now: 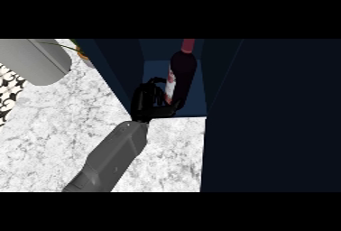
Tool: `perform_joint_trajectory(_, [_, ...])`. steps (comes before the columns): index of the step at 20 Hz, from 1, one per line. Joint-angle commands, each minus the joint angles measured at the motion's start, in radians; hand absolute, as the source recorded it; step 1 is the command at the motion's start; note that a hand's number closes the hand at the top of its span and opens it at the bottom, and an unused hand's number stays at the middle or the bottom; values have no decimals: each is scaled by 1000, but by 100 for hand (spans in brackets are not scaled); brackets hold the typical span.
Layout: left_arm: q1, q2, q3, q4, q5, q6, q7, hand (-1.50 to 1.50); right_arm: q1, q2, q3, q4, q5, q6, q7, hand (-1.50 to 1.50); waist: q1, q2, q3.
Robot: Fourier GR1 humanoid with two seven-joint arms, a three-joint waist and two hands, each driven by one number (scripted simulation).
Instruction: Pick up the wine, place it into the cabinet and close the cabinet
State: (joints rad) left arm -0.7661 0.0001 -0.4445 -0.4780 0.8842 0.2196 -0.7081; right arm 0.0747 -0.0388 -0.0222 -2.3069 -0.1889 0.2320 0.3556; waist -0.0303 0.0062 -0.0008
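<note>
1. Standing upright inside the cabinet [223, 72], the wine [183, 74] is a dark bottle with a red cap and a pale label, set on the blue floor between the cabinet's dark side walls.
2. One hand [149, 101] grasps the wine, its black fingers curled round the lower body of the bottle from the view's left side. Which of the robot's hands this is cannot be told with certainty; judged from the forearm's entry at lower left, it is taken as the left hand. No other hand is in view.
3. Grey forearm [113, 158] crosses the marble tabletop [53, 126] toward the cabinet opening.
4. Cabinet door [279, 126], the large dark panel at right, stands open.
5. Progress, as judged: picking up and carrying are done and placement is nearly complete. Releasing the bottle, withdrawing the hand and closing the door remain.
6. Background: a grey rounded object [33, 58] and some greenery [76, 47] lie at upper left.
</note>
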Motion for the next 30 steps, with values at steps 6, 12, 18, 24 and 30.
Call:
perform_joint_trajectory(6, [-116, 0, 31, 97, 81, -53, 13, 150, -2, -3, -20, 73, -14, 37, -75, -150, 0, 2, 0])
perform_joint_trajectory(12, [-105, 0, -44, 11, 133, 60, 49, 150, 81, 8, -22, 103, 2, 74, -172, -150, -9, 0, 1])
perform_joint_trajectory(18, [-230, 0, 21, 254, 114, -1, 57, 150, -7, 8, 35, 43, 30, 25, -47, -150, -16, 9, 0])
perform_joint_trajectory(24, [-224, 0, 10, 268, 119, -6, 38, 150, 6, 25, 33, 112, 51, 35, -127, -150, -19, 9, 0])
perform_joint_trajectory(30, [-230, 0, 88, 332, 151, -22, -69, 150, -7, 18, 36, 70, 32, 29, -81, -150, -28, 14, -1])
